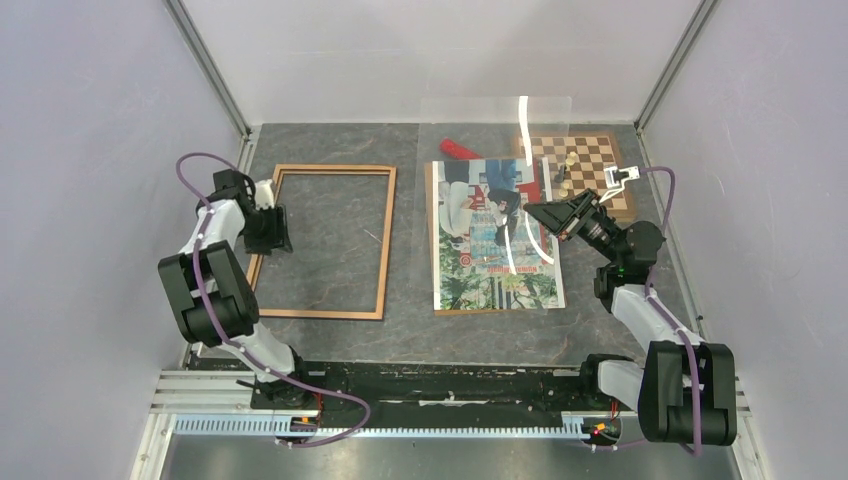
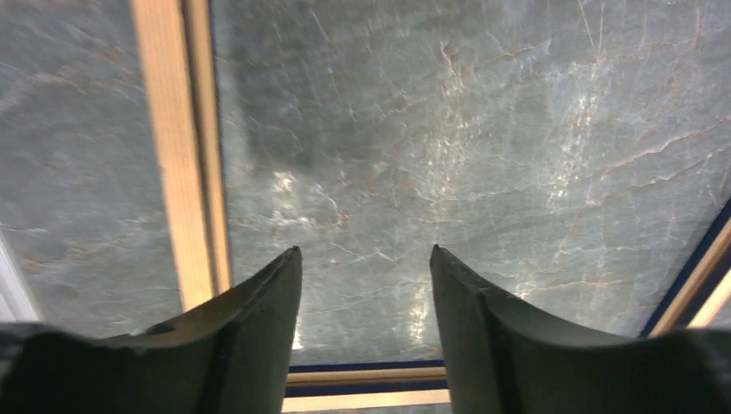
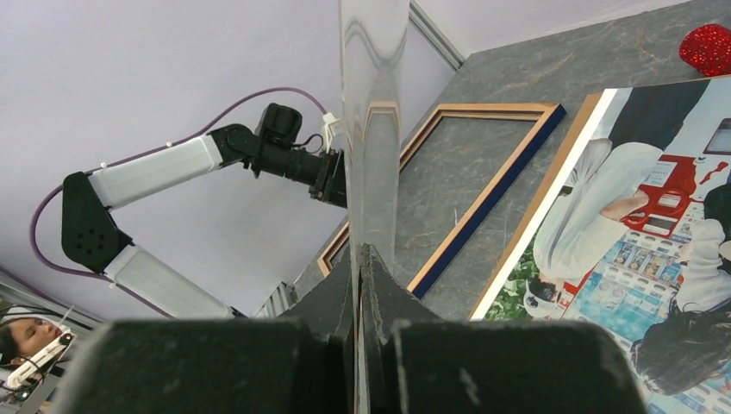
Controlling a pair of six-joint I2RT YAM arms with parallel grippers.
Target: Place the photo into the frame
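Note:
The frame (image 1: 385, 240), light wood with a dark blue edge, lies flat on the left of the table, with bare table inside it. My left gripper (image 1: 274, 236) hangs over its left rail (image 2: 177, 155), open (image 2: 364, 252) with nothing between the fingers. The photo (image 1: 480, 270) lies face up at the centre right on a brown backing panel (image 1: 431, 240). My right gripper (image 1: 532, 213) is shut (image 3: 362, 252) on a clear pane (image 3: 372, 129). The pane stands edge-on in the right wrist view and tilts up over the photo (image 3: 629, 216).
A chessboard (image 1: 590, 160) with a few pieces (image 1: 565, 178) sits at the back right, close behind my right gripper. A red object (image 1: 462, 150) lies behind the photo. Grey walls close in the table on three sides.

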